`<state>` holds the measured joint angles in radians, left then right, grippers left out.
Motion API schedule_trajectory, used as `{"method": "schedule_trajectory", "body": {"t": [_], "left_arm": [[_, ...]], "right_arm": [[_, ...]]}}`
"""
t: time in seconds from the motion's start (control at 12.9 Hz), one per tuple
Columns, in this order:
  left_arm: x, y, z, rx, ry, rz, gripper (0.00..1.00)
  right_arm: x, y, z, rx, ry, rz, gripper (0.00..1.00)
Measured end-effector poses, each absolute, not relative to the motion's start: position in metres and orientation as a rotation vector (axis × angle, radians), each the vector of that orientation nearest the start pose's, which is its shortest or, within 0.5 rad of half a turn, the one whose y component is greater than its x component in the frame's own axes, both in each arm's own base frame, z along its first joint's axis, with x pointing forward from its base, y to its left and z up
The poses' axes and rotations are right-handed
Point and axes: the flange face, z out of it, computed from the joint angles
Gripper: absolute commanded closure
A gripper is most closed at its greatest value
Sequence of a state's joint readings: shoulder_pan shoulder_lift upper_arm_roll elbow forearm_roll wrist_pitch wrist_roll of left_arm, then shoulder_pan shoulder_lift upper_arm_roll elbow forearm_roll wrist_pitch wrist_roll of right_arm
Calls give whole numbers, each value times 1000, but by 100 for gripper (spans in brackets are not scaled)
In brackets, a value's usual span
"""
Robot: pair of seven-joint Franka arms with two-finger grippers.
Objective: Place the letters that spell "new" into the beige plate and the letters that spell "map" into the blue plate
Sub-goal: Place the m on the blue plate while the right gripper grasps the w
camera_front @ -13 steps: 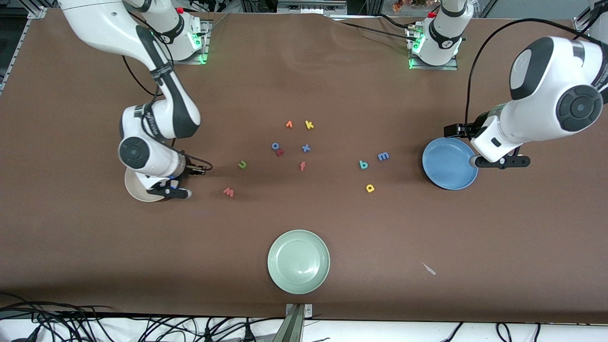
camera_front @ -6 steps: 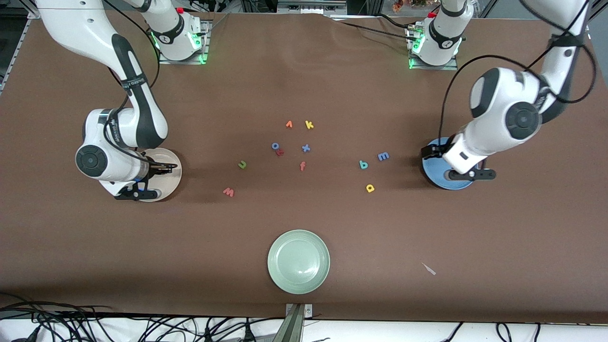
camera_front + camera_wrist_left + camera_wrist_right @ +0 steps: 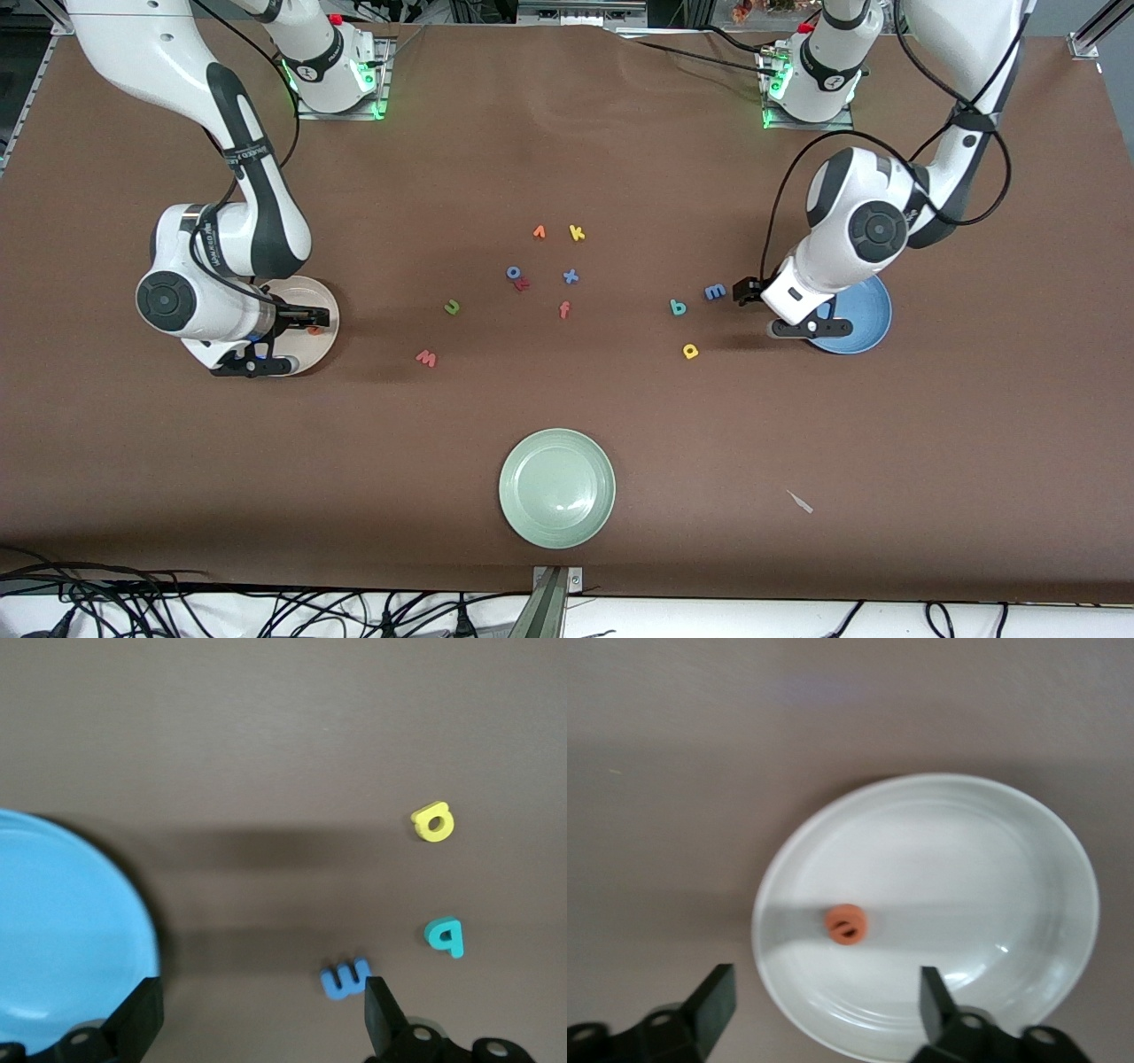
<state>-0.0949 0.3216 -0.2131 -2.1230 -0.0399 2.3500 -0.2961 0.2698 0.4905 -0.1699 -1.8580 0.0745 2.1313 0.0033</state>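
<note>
**Operator:** One letter placed out of six, correct?

**Arm controller:** Confirmed. The orange "e" (image 3: 846, 924) lies inside the beige plate (image 3: 1010, 859), apart from its rim. My right gripper (image 3: 266, 347) hangs over that plate, fingers spread and empty. The green "n" (image 3: 452, 307) and pinkish-red "w" (image 3: 426, 358) rest on the table (image 3: 177, 496), well apart from the plate, toward the middle.

**Operator:** Status of "map"?

**Arm controller:** None delivered. The blue plate (image 3: 62, 921) holds nothing that I can see. My left gripper (image 3: 793, 315) is over the plate's edge on the letter side, fingers wide and empty. The blue "m" (image 3: 344, 977) sits just beside one fingertip; the teal letter (image 3: 444, 936) and yellow letter (image 3: 433, 821) lie a little farther toward the middle.

**Operator:** Clearance?

**Arm controller:** Judged adequate. The three "map" letters stand apart from each other, so each can be straddled singly. The plate rim is the nearest edge to the "m". The yellow "k" (image 3: 577, 233), blue "x" (image 3: 570, 276) and orange-red "f" (image 3: 564, 309) cluster at mid-table, clear of both working zones. The pale green plate (image 3: 556, 487) lies nearer the front camera, out of the way.
</note>
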Motion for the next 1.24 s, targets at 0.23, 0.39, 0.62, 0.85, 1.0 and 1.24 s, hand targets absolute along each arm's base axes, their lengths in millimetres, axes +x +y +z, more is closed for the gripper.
{"method": "schedule_trajectory", "body": {"t": [0.23, 0.39, 0.62, 0.85, 1.0, 1.24], "left_arm": [[517, -193, 216, -3203, 27, 189, 0], [499, -213, 202, -3197, 94, 222, 0], [487, -233, 197, -3199, 161, 231, 0], [481, -237, 179, -3175, 250, 205, 0], [478, -238, 168, -3157, 298, 204, 2], [478, -238, 165, -3154, 309, 208, 37]], "right_arm": [[612, 125, 250, -3120, -232, 300, 0], [607, 161, 247, -3092, -318, 300, 0], [607, 193, 240, -3041, -513, 258, 0], [613, 195, 229, -2953, -846, 174, 0], [616, 199, 220, -2895, -1015, 118, 0], [611, 224, 211, -2839, -1169, 66, 0]]}}
